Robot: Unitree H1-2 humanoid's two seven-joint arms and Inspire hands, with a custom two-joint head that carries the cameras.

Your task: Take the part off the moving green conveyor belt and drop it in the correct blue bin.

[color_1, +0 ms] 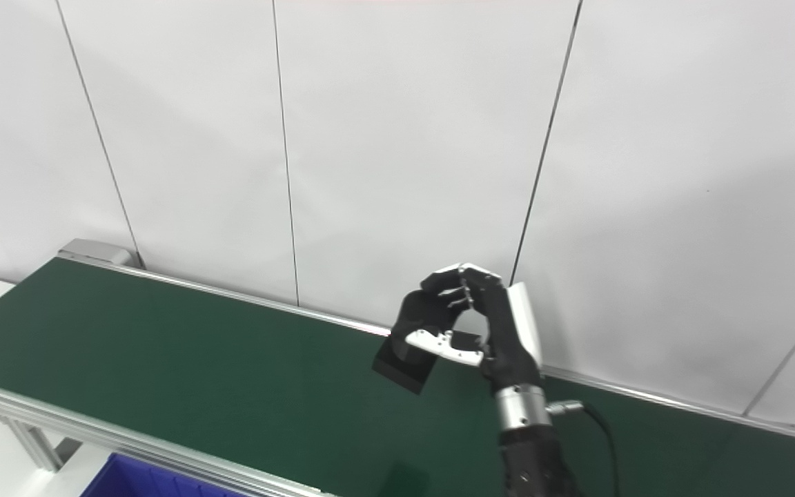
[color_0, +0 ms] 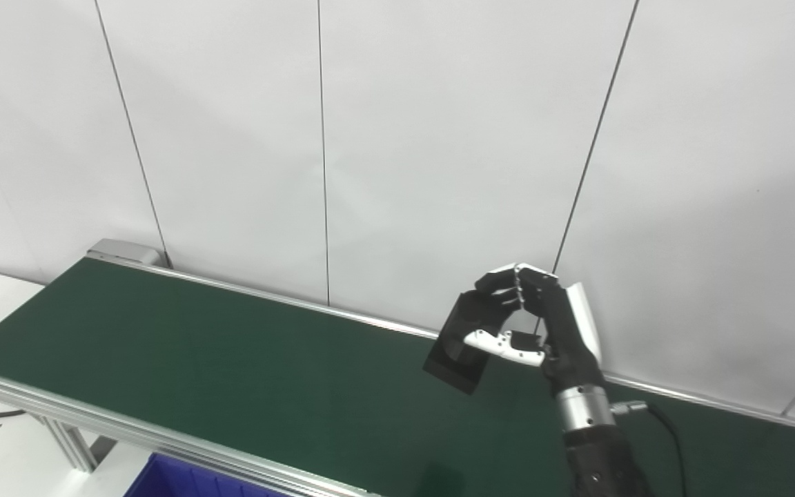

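Note:
My right hand is raised above the green conveyor belt and is shut on a flat black part, pinched between thumb and fingers. The part hangs tilted, well clear of the belt surface, and casts a dark shadow near the belt's front edge. The same hand and part show in the right eye view. My left hand is not in view.
A corner of a blue bin shows below the belt's front rail at the bottom edge. The belt's aluminium frame runs along the front. A white panelled wall stands right behind the belt. A black cable trails from my right wrist.

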